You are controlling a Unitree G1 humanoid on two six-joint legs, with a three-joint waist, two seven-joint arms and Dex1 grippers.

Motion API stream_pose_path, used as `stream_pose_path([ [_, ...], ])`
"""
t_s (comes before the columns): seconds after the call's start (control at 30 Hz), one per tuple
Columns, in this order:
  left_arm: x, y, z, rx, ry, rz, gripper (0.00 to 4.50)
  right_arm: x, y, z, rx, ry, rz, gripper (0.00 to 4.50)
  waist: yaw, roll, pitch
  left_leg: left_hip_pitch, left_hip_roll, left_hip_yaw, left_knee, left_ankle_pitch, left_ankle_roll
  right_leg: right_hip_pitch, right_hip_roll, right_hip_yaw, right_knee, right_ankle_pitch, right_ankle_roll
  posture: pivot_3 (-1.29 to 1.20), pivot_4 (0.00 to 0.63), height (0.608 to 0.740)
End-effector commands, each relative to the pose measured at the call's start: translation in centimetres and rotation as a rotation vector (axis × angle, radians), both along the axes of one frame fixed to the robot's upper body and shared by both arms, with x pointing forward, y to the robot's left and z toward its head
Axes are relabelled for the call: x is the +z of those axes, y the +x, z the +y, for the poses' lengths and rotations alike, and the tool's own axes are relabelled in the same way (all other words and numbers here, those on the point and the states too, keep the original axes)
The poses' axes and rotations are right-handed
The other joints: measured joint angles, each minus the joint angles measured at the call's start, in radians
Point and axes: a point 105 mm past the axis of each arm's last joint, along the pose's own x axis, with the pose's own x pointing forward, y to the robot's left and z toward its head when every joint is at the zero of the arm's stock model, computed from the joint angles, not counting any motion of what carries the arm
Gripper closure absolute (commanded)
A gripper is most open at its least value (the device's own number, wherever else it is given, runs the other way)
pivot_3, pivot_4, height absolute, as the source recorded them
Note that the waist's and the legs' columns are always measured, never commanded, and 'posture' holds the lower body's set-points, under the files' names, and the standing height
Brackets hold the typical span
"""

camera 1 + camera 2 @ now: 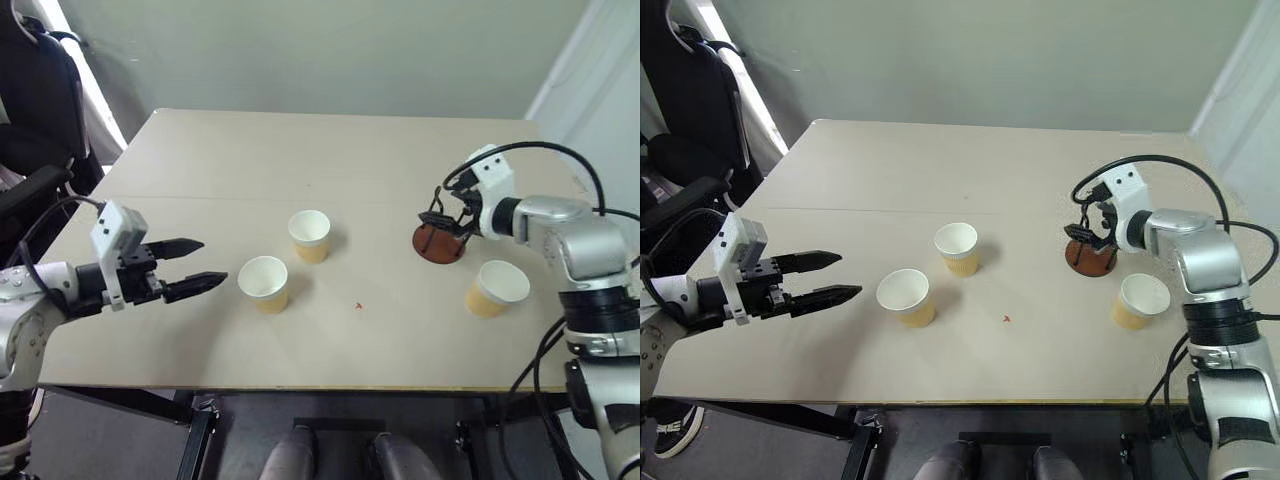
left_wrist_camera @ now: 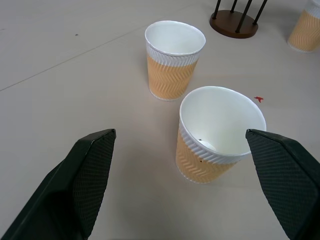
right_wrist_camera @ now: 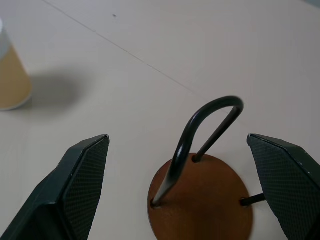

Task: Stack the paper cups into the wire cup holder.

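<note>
The right gripper [image 3: 177, 185], fingers spread wide, brackets the wire cup holder [image 3: 200, 200], while the left gripper [image 2: 180, 185], likewise spread, faces the nearest paper cup [image 2: 220, 132].

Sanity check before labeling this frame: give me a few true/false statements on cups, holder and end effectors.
1. Three paper cups stand upright on the table. True.
2. One cup already sits in the wire cup holder. False: the holder is empty.
3. The left end effector grips a cup. False: it is open, short of the nearest cup.
4. The right end effector is open at the holder. True.
</note>
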Motion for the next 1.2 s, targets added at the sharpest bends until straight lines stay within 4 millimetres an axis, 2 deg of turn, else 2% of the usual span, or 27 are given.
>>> stream_pose_path([
  [0.03, 1.0, -0.1, -0.2, -0.007, 0.017, -0.05, 0.04, 1.3, 0.7, -0.3, -0.05, -0.033, -0.064, 0.0, 0.0, 0.0, 0.0, 0.0, 0.0, 0.0, 0.0, 0.0, 0.0, 0.0, 0.0, 0.0, 0.0, 0.0, 0.0, 0.0, 0.15, 0.74],
  [0.13, 1.0, -0.2, -0.1, -0.003, 0.019, -0.052, 0.04, 0.8, 1.0, -0.7, -0.085, -0.047, -0.05, 0.0, 0.001, 0.0, 0.0, -0.001, 0.0, 0.0, 0.0, 0.0, 0.0, -0.001, 0.0, 0.0, 0.0, 0.0, 0.0, 0.0, 0.15, 0.74],
  [0.27, 0.9, -0.4, -0.1, 0.001, 0.02, -0.051, 0.0, 0.7, 1.3, -0.9, -0.098, -0.061, -0.051, 1.29, 0.001, 0.0, 0.0, -0.004, 0.0, 0.0, 0.0, 0.0, 0.0, -0.004, 0.0, 0.0, 0.0, 0.0, 0.0, 0.0, 0.15, 0.74],
  [0.4, 1.0, -0.5, 0.0, 0.005, 0.021, -0.053, 0.0, 0.8, 1.3, -0.5, -0.084, -0.054, -0.053, 2.8, 0.001, 0.0, 0.0, -0.005, 0.0, 0.0, 0.0, 0.001, -0.001, -0.005, 0.0, 0.0, 0.0, 0.0, 0.0, 0.0, 0.15, 0.74],
  [0.57, 0.9, -0.4, 0.2, 0.009, 0.024, -0.052, 0.0, 1.0, 0.7, 0.8, 0.005, -0.037, -0.052, 4.48, 0.001, 0.0, 0.0, -0.005, 0.0, 0.0, 0.0, 0.001, -0.002, -0.005, 0.0, 0.0, 0.0, 0.0, 0.0, 0.0, 0.15, 0.74],
  [0.67, 0.9, -0.2, 0.2, 0.009, 0.025, -0.051, 0.0, 1.7, -0.4, 2.4, 0.134, -0.011, -0.052, 4.48, 0.0, 0.0, 0.0, -0.006, 0.0, 0.0, 0.0, 0.001, -0.002, -0.007, 0.0, 0.0, 0.001, 0.001, -0.001, 0.0, 0.15, 0.74],
  [0.77, 0.9, -0.1, 0.1, 0.005, 0.026, -0.05, 0.0, 2.4, -3.0, 4.2, 0.367, -0.014, -0.053, 4.48, 0.0, 0.0, 0.0, -0.01, 0.0, 0.0, 0.0, 0.002, -0.003, -0.01, 0.0, 0.0, 0.001, 0.001, -0.001, 0.0, 0.15, 0.74],
  [0.97, 0.9, 0.1, 0.1, -0.001, 0.03, -0.048, 0.0, 4.3, -8.4, 6.2, 0.782, 0.036, -0.05, 4.48, 0.001, -0.001, 0.0, -0.012, 0.0, 0.0, 0.001, 0.003, -0.005, -0.01, 0.0, 0.0, -0.001, 0.001, 0.0, 0.0, 0.15, 0.74],
  [1.1, 1.0, 0.2, -0.3, -0.01, 0.028, -0.05, 0.0, 3.5, -11.2, 7.0, 1.019, -0.006, 0.051, 4.48, 0.0, -0.001, 0.0, -0.012, 0.0, 0.001, 0.001, 0.004, -0.003, -0.01, 0.001, 0.0, 0.0, 0.001, 0.0, 0.0, 0.15, 0.74],
  [1.2, 1.0, 0.2, -0.3, -0.011, 0.028, -0.05, 0.0, 2.7, -11.8, 7.5, 1.118, -0.047, 0.076, 4.48, -0.003, -0.002, -0.001, -0.01, 0.0, 0.001, 0.001, 0.005, -0.002, -0.008, 0.001, 0.0, 0.0, 0.001, 0.0, 0.0, 0.15, 0.74],
])
